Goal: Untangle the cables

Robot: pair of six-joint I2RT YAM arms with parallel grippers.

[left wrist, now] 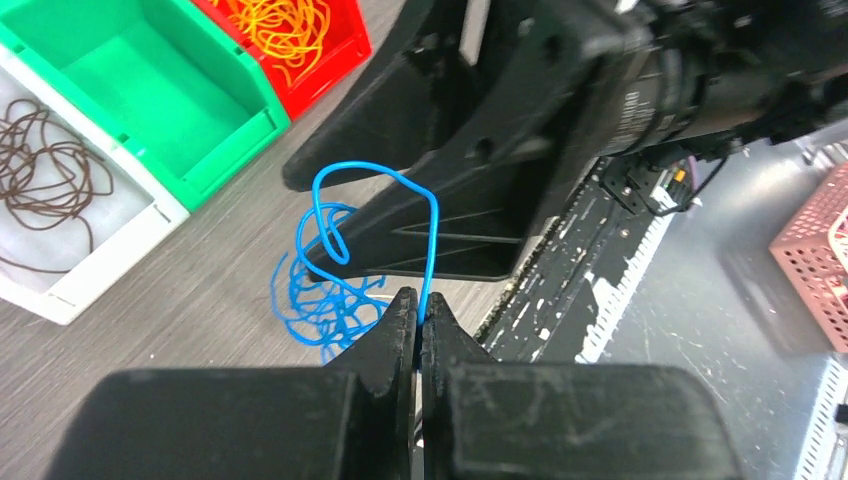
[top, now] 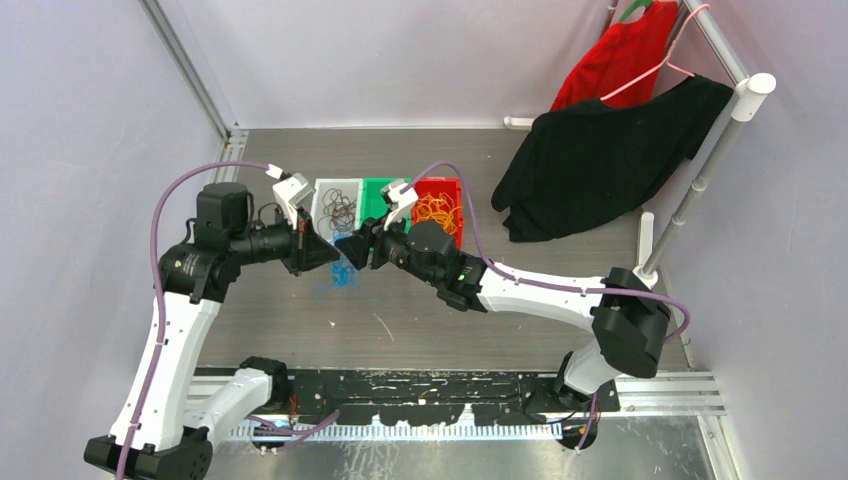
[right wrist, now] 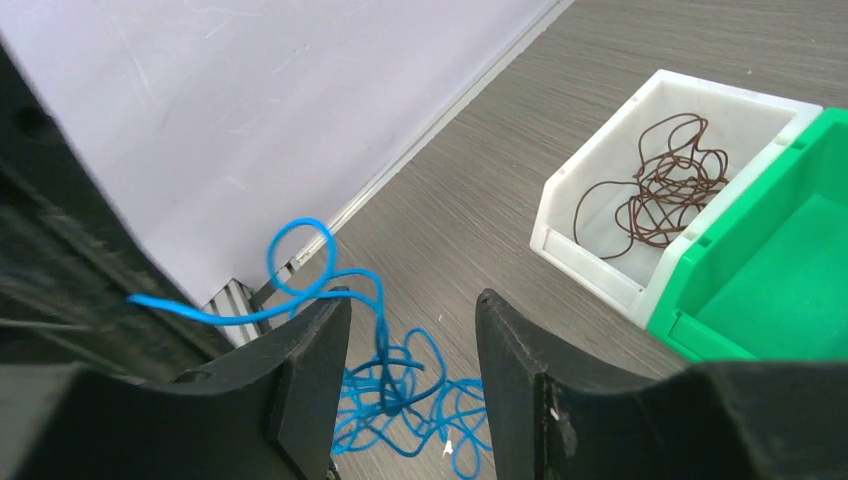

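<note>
A thin blue wire cable [left wrist: 318, 300] hangs in a loose tangle above the grey wood-grain table [top: 420, 320], on the near side of the green plastic bin [top: 378, 195], toward the arm bases and slightly to its left. From this tangle one strand rises in an open loop and is pinched between the tightly closed jaws of the left gripper [left wrist: 418, 305], which hangs just above the tangle. The right gripper [right wrist: 412, 310] is pointed at the left one from the opposite side, also on the near side of the green bin. Its jaws are held partly apart, and nothing is clamped in them. The same blue strand is seen running past the tip of one black finger [right wrist: 315, 340] and down through the gap to the tangle; whether it touches that finger cannot be told. A thin dark brown cable [right wrist: 665, 190] is coiled inside a white plastic bin [right wrist: 590, 265] that is set against the green bin's left side. A bundle of thin orange-yellow cables [left wrist: 285, 25] is piled in a red plastic bin [left wrist: 340, 50] that is set against its right side. Well to the right of the green bin a black garment [top: 600, 160] is draped from a white rail [top: 700, 170], and a red garment [top: 620, 55] is hung on a green hanger [top: 665, 60] above it.
</note>
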